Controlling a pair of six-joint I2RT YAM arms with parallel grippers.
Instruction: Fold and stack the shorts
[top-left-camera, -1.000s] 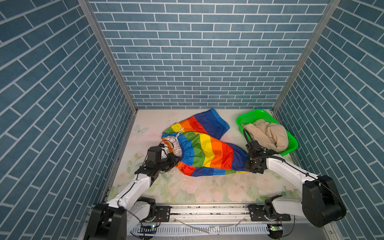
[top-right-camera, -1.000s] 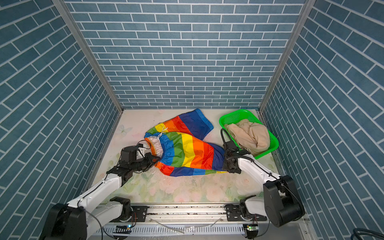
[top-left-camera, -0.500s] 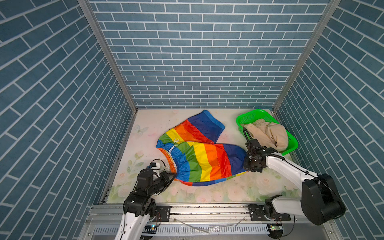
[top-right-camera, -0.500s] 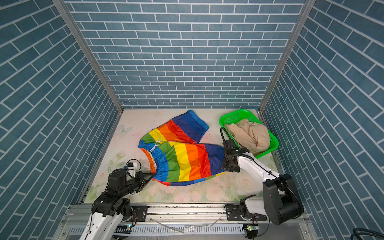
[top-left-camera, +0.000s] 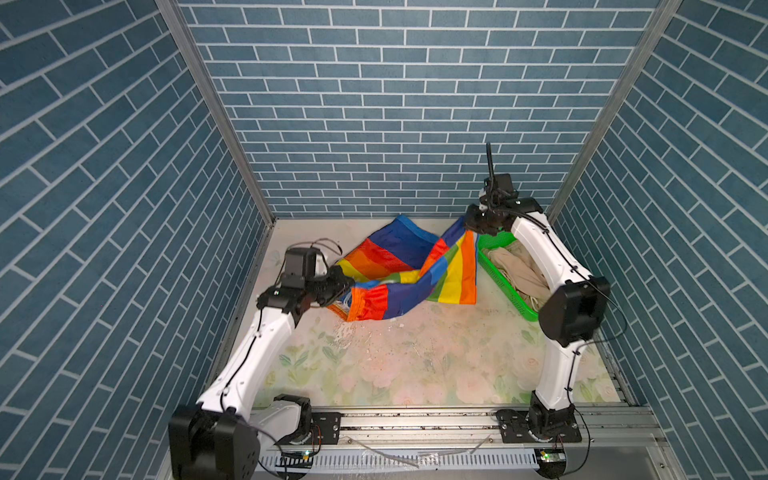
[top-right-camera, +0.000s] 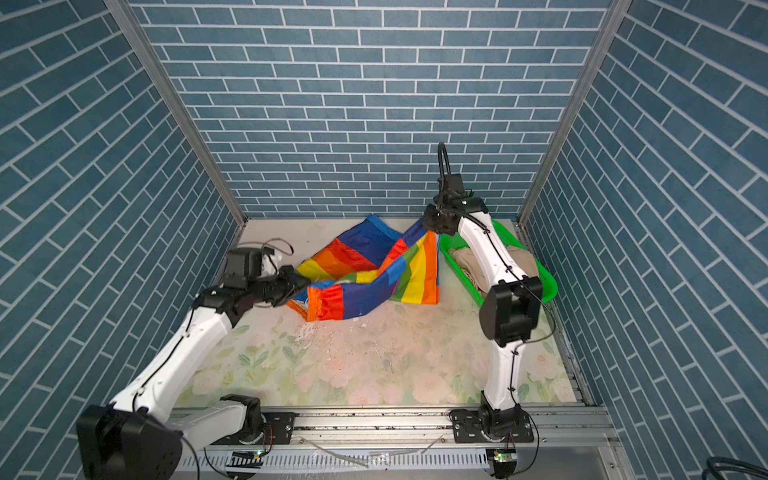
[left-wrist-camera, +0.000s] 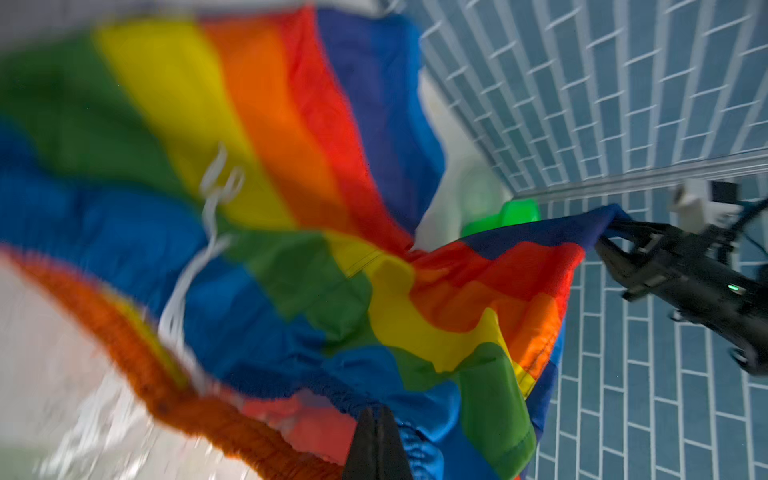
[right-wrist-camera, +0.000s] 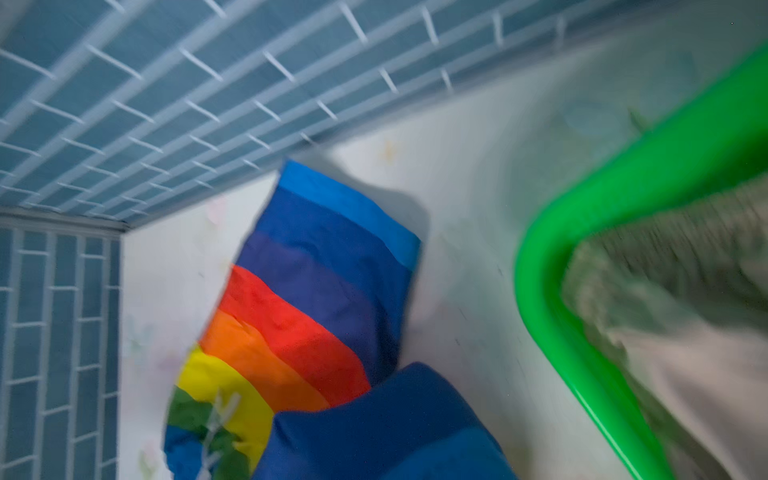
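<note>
Both grippers are pinched shut on the thin, shiny rainbow-striped shorts (top-left-camera: 415, 286), which sag between them with one leg trailing on the floral table (top-left-camera: 415, 365). The left gripper (top-left-camera: 341, 283) holds high at the waist end and the right gripper (top-left-camera: 471, 226) about as high at a blue leg end. The slippery cloth may slide out of either pinch, or swing over the green plastic basket (top-left-camera: 524, 311) holding the plain beige shorts (top-left-camera: 519, 270).

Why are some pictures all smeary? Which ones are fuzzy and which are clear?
Left wrist view: the rainbow shorts are smeared, worst near the white drawstring; the far brick wall looks crisper. Right wrist view: the green basket and beige shorts are streaky, likely from a fast-moving camera. In both top views the walls and table are sharp and evenly lit, but the moving arms are a little blurred.
</note>
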